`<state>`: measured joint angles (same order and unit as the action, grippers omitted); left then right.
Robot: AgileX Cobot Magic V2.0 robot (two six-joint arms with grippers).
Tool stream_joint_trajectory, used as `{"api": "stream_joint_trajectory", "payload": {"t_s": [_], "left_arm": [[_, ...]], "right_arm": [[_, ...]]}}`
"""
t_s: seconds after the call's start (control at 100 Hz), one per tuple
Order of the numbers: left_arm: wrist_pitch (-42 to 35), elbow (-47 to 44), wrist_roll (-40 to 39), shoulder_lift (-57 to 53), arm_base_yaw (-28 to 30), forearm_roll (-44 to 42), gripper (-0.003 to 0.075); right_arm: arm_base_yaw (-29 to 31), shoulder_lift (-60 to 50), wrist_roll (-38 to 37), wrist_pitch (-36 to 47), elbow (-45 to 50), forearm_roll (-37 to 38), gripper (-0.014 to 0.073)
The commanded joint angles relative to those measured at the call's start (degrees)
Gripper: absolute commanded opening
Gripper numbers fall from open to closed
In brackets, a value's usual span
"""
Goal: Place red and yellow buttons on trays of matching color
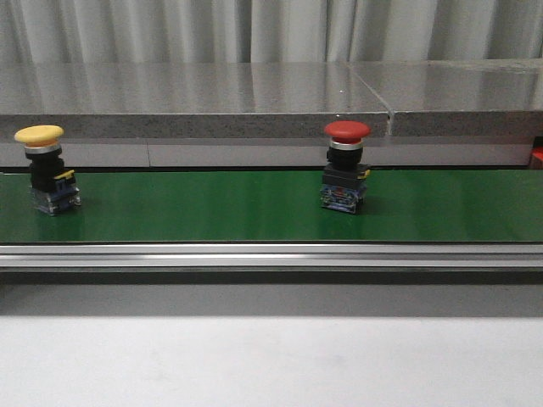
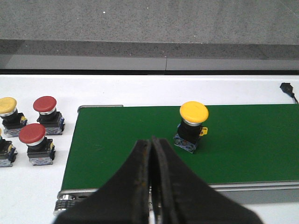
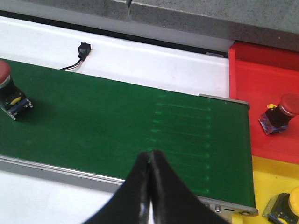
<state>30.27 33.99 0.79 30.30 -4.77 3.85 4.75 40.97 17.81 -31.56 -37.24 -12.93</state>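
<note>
Buttons upright on the green belt, both grippers closed and empty

Two buttons are seen standing on the green conveyor belt (image 1: pixel 212 208) in the front view. The yellow button (image 1: pixel 44 168) is placed near the belt's left end, and the red button (image 1: pixel 346 165) is placed right of the middle; they are well apart. Each is set upright, its long axis vertical, with the mushroom cap pointing up and the blue-and-black contact block resting on the belt.

In the left wrist view, the left gripper (image 2: pixel 152 186) is shown with its fingers pressed together and nothing held between them. The yellow button (image 2: pixel 192 126) is seen beyond the fingertips and off to one side, clear of them. Beside the belt's end, on the white table (image 2: pixel 140 88), spare buttons are grouped: two red spares (image 2: pixel 39 122) and one yellow spare (image 2: pixel 9 112) can be made out.

In the right wrist view, the right gripper (image 3: pixel 150 182) is likewise shut on nothing. The red button (image 3: pixel 9 91) is cut by the picture's edge, well away from the fingertips. Past the belt's other end, a red tray (image 3: pixel 261 70) is seen holding a red-capped button (image 3: pixel 280 114) lying tilted, and a yellow tray (image 3: pixel 271 179) is seen holding a yellow-capped button (image 3: pixel 285 205), only partly in view.
</note>
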Motion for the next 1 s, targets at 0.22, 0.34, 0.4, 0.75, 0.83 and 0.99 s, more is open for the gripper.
{"api": "stream_joint_trajectory", "payload": {"t_s": [0.22, 0.34, 0.4, 0.75, 0.83, 0.99], "left_arm": [[-4.12, 1.47, -0.18, 0.03, -0.50, 0.68, -0.0019], [-4.12, 1.47, -0.18, 0.03, -0.50, 0.68, -0.0019], [-4.12, 1.47, -0.18, 0.03, -0.50, 0.68, -0.0019], [-4.12, 1.47, -0.18, 0.03, -0.50, 0.68, -0.0019], [-4.12, 1.47, -0.18, 0.03, -0.50, 0.68, -0.0019], [-4.12, 1.47, -0.18, 0.03, -0.50, 0.68, -0.0019]], "right_arm": [[-0.01, 0.19, 0.52, 4.01, -1.42, -0.63, 0.0560], [-0.01, 0.19, 0.52, 4.02, -1.42, -1.45, 0.0652], [-0.01, 0.19, 0.52, 3.96, -1.42, -2.67, 0.0641], [-0.78, 12.76, 0.57, -2.67, -7.59, -4.75, 0.0635], [-2.16, 17.27, 0.57, -4.54, -10.31, -4.75, 0.0635], [-6.12, 26.64, 0.57, -4.94, -14.98, -4.75, 0.0635]]}}
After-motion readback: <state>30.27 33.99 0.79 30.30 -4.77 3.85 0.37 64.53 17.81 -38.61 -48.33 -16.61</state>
